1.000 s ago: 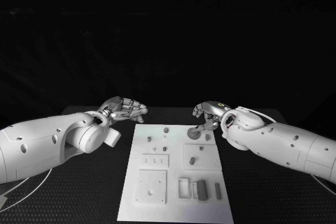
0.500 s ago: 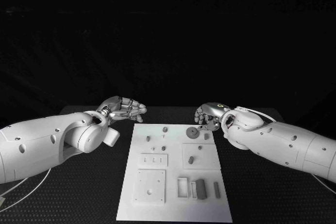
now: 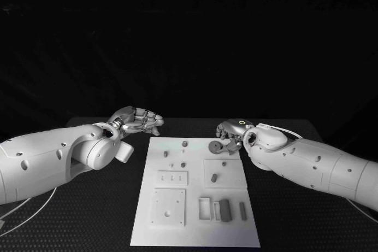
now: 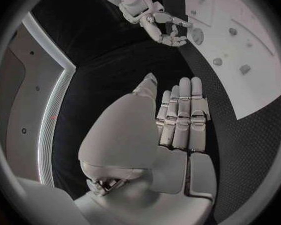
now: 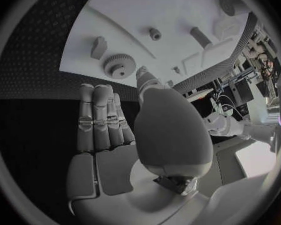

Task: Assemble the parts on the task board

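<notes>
Resting near the white rectangular task board's [image 3: 197, 208] far edge: one grey toothed gear [image 3: 215, 146]; two robot hands, left robot hand [image 3: 140, 121] and right robot hand [image 3: 229, 133], the left with fingers together, extended, holding nothing.

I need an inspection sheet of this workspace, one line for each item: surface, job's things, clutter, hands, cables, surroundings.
Surface: black table, textured, carrying the white task board.
Job's things: round gear lies at the board's far end beside the right hand; small grey parts lie and stand across the board.
Clutter: nothing seen.
Hands: left hand off the board, fingers extended, holding nothing; right hand by the gear, grip cannot be told.
Cables: thin white cable on the table under the left arm.
Surroundings: dark backdrop.
</notes>
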{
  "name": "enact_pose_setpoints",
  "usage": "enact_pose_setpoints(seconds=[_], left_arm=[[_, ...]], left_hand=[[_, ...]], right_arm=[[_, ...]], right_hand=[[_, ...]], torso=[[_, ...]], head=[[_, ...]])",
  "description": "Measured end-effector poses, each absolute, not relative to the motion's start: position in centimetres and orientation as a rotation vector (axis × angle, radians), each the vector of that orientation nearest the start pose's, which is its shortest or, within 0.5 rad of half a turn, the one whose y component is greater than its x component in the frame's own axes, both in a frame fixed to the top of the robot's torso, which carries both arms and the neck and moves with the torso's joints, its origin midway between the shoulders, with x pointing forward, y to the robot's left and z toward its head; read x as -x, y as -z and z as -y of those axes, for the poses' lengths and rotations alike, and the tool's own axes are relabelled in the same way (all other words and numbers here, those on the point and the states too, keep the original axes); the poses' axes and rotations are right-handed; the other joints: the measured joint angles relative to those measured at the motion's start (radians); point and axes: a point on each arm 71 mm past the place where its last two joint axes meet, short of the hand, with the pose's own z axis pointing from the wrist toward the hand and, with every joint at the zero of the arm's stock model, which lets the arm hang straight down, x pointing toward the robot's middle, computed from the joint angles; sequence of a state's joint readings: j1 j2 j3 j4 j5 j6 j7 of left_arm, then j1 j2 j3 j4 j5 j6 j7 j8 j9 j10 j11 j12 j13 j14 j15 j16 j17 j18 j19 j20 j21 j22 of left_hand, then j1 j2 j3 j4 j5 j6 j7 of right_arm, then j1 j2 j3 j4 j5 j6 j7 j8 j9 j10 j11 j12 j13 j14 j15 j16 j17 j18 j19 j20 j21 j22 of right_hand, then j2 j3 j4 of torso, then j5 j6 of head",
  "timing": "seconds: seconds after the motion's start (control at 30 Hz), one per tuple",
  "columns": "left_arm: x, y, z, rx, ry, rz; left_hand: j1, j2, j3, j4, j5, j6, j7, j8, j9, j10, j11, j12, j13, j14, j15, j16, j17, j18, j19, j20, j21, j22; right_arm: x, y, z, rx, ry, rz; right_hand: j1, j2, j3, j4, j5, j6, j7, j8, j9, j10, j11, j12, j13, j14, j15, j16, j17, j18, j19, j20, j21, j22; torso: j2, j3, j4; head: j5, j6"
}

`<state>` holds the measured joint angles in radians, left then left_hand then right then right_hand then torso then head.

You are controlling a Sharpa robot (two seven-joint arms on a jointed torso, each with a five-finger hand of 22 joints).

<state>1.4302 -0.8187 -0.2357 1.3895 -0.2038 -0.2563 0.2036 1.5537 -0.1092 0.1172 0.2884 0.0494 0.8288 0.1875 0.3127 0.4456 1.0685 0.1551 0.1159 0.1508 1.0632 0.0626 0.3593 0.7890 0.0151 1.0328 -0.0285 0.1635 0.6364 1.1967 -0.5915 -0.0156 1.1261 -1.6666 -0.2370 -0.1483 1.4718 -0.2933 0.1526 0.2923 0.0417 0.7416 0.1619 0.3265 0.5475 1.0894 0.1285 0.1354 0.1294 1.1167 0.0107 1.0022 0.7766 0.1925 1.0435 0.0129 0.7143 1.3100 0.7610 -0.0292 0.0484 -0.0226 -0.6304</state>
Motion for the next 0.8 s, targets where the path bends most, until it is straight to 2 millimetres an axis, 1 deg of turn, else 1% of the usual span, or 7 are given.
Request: enact_pose_setpoints(seconds=[0.13,0.23,0.3,0.37,0.47,0.67,0.8], left_arm=[[-52.71,14.87,-23.79,0.844,1.255,-1.634],[-52.69,14.87,-23.78,0.844,1.255,-1.635],[-52.68,14.87,-23.82,0.844,1.255,-1.635],[-52.67,14.87,-23.88,0.845,1.254,-1.635],[-52.67,14.87,-23.94,0.845,1.253,-1.634],[-52.67,14.87,-23.85,0.844,1.255,-1.635],[-52.67,14.87,-23.84,0.844,1.255,-1.636]], left_hand=[[0.0,0.0,0.0,0.0,0.0,0.0,0.0,-0.004,0.0,0.0,0.0,0.0,0.0,0.0,0.0,0.0,0.0,0.0,0.0,0.0,0.0,0.0],[0.0,0.0,0.0,0.0,0.0,0.0,0.0,-0.004,0.0,0.0,0.0,0.0,0.0,0.0,0.0,0.0,0.0,0.0,0.0,0.0,0.0,0.0],[0.0,0.0,0.0,0.0,0.0,0.0,0.0,-0.004,0.0,0.0,0.0,0.0,0.0,0.0,0.0,0.0,0.0,0.0,0.0,0.0,0.0,0.0],[0.0,0.0,0.0,0.0,0.0,0.0,0.0,-0.004,0.0,0.0,0.0,0.0,0.0,0.0,0.0,0.0,0.001,0.0,0.0,0.0,0.0,0.0],[0.0,0.0,0.0,0.0,0.0,0.0,0.0,-0.004,0.0,0.0,0.0,0.0,0.0,0.0,0.0,-0.004,0.001,0.0,0.0,0.0,0.0,0.0],[0.0,0.0,0.0,0.0,0.0,0.0,0.0,-0.004,0.0,0.0,0.0,0.0,0.0,0.0,0.0,-0.004,0.001,0.0,0.0,0.0,0.0,0.0],[0.0,0.0,0.0,0.0,0.0,0.0,0.0,-0.004,0.0,0.0,0.0,0.0,0.0,0.0,0.0,-0.004,0.002,0.0,0.0,0.0,0.0,0.0]], right_arm=[[-55.55,20.74,18.69,0.279,-0.338,-1.668],[-55.51,20.99,18.61,0.283,-0.33,-1.668],[-55.51,21.18,18.69,0.278,-0.328,-1.674],[-55.55,21.25,18.8,0.273,-0.326,-1.677],[-55.62,21.28,18.84,0.267,-0.326,-1.679],[-55.91,21.39,18.89,0.252,-0.324,-1.683],[-56.01,21.46,19.0,0.246,-0.323,-1.686]], right_hand=[[-0.049,-0.003,-0.034,-0.002,0.0,-0.02,-0.014,-0.01,-0.003,0.061,-0.023,0.038,0.023,0.009,-0.013,0.015,0.004,0.0,0.008,0.0,0.009,0.0],[-0.049,-0.003,-0.052,-0.006,0.0,-0.013,-0.022,-0.007,0.0,0.202,-0.079,0.174,0.116,0.048,-0.068,0.07,0.032,0.01,0.051,-0.011,0.049,0.0],[-0.045,0.002,-0.064,-0.008,0.005,0.021,-0.037,0.012,0.01,0.261,-0.11,0.333,0.234,0.083,-0.103,0.151,0.081,0.033,0.091,-0.022,0.095,0.001],[-0.027,0.019,-0.077,-0.002,0.009,0.051,-0.045,0.019,0.017,0.174,-0.129,0.65,0.522,0.084,-0.1,0.284,0.169,0.034,0.113,-0.038,0.151,0.0],[-0.016,0.031,-0.076,-0.003,0.008,0.067,-0.051,0.019,0.022,0.049,-0.128,0.905,0.746,0.08,-0.103,0.365,0.223,0.032,0.105,-0.056,0.2,0.0],[-0.012,0.065,-0.068,-0.003,0.008,0.091,-0.066,0.023,0.025,0.036,-0.132,1.045,0.856,0.133,-0.096,0.433,0.309,0.023,0.122,-0.076,0.236,0.0],[-0.003,0.088,-0.068,-0.003,0.008,0.096,-0.072,0.023,0.025,0.026,-0.132,1.082,0.884,0.19,-0.109,0.457,0.355,0.007,0.132,-0.086,0.248,0.0]], torso=[[0.0,-0.0006,0.0021],[0.0,-0.0012,0.0034],[0.0,-0.0012,0.0035],[0.0,-0.0012,0.0035],[0.0,-0.0006,0.0034],[0.0,-0.0001,0.0018],[0.001,0.0,0.0017]], head=[[0.0,-0.003],[0.001,-0.005],[0.002,-0.005],[0.003,-0.006],[0.004,-0.008],[0.004,-0.011],[0.004,-0.012]])
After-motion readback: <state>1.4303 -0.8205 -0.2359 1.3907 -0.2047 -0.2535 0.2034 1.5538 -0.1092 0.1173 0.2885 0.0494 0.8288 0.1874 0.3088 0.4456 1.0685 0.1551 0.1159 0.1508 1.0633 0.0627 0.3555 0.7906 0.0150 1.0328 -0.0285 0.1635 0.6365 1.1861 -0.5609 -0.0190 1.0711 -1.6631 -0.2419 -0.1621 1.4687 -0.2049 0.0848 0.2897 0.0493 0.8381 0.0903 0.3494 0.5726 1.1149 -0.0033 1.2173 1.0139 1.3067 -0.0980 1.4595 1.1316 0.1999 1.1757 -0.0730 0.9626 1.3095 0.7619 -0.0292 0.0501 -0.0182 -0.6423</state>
